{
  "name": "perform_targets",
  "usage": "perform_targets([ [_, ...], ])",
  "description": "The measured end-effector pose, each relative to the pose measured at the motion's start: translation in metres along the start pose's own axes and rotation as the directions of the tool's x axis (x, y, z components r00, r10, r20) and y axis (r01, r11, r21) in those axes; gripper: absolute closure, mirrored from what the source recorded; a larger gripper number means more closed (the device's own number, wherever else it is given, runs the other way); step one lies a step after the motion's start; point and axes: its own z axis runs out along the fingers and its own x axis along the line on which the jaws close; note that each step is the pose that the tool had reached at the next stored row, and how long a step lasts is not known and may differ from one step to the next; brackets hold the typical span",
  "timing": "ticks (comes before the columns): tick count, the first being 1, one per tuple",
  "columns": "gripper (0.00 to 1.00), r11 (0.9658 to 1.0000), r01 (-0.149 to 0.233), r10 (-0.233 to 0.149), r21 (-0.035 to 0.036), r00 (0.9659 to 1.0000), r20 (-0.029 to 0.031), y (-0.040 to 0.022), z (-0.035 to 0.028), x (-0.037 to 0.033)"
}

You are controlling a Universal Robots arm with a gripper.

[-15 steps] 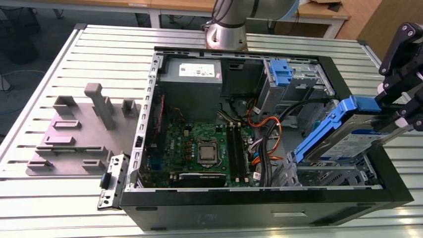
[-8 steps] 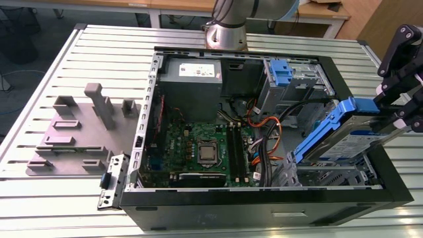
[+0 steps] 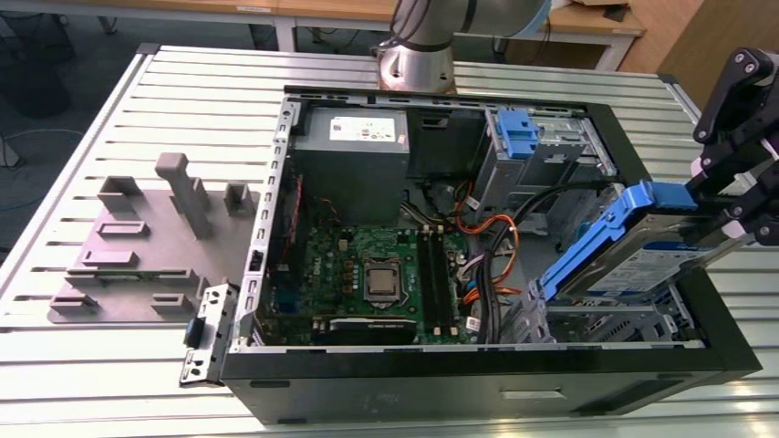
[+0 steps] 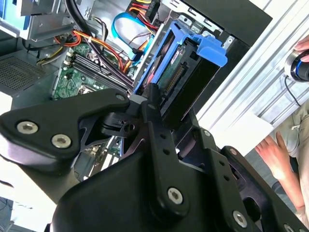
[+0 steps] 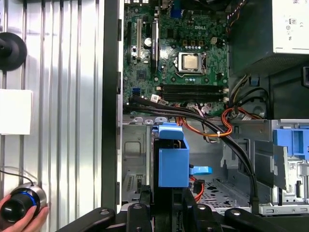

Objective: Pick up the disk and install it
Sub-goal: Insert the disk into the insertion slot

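Exterior view, black hand [image 3: 721, 208] gripping the disk [image 3: 627, 251], disk tilted with blue rails on its sides, low end inside the open computer case [image 3: 487, 379], at the exterior view's right.

Your open computer case [image 3: 487, 383] lies on the slatted table [image 3: 122, 365], with the fixture plate [image 3: 122, 274] beside it on the exterior view's left. Inside, you see the power supply [image 3: 353, 137] at the far end and the motherboard [image 3: 365, 269] nearer the camera. The disk [image 3: 639, 245] hangs tilted above the drive bay [image 3: 608, 319] on the exterior view's right, clamped in the gripper [image 3: 721, 208].
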Motion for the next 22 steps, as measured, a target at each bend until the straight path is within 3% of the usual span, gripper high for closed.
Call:
perform_targets([
  [22,0.65,1.0,0.0,0.0,0.0043,1.0,0.0,0.0002,0.0105,0.0008],
])
